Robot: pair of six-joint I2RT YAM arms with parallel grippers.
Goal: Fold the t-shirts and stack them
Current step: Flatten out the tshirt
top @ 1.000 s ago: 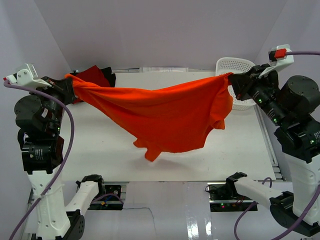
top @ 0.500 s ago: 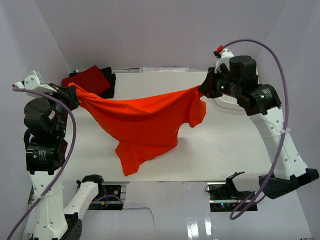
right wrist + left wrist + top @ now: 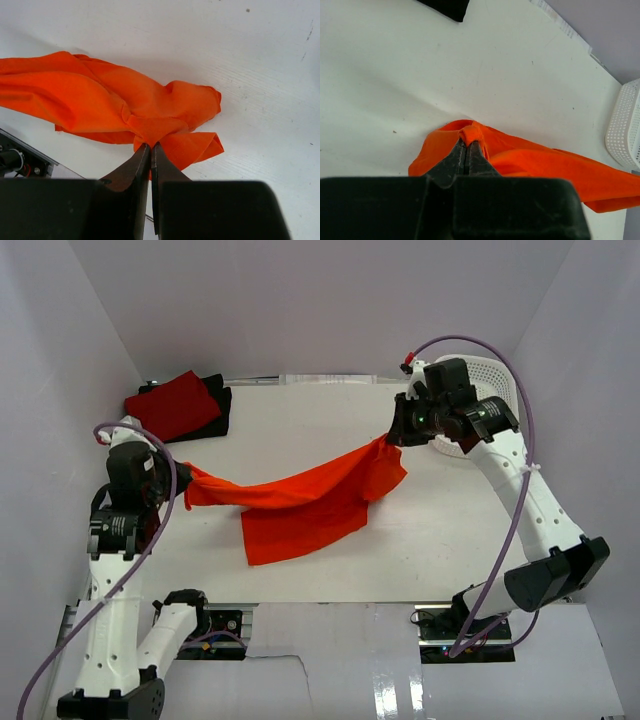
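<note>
Jaws on left gripper [image 3: 468, 145] and right gripper [image 3: 150, 146] are clamped on bunched ends of orange t-shirt [image 3: 300, 508]. It sags between them onto mid tabletop [image 3: 300, 420], not yet folded. Red t-shirt [image 3: 172, 405] lies folded over black t-shirt [image 3: 219, 400] at far-left corner. Looks about two-thirds done.

Orange t-shirt [image 3: 300, 510] — bright, unfolded, creased. It is strung across the middle of the table [image 3: 450, 530] between two pinched ends. The left end is bunched into a knot of cloth in the closed left gripper [image 3: 185, 480], and the right end is gathered in the closed right gripper [image 3: 392, 435], further back. The span between them sags and twists, and the lower part lies on the table as a flattish flap toward the near edge. Crimson red t-shirt [image 3: 175, 405] — folded, far-left corner, lying on the black t-shirt [image 3: 222, 405]. The black one's right and near edges show. Both are well apart from the orange one.
</note>
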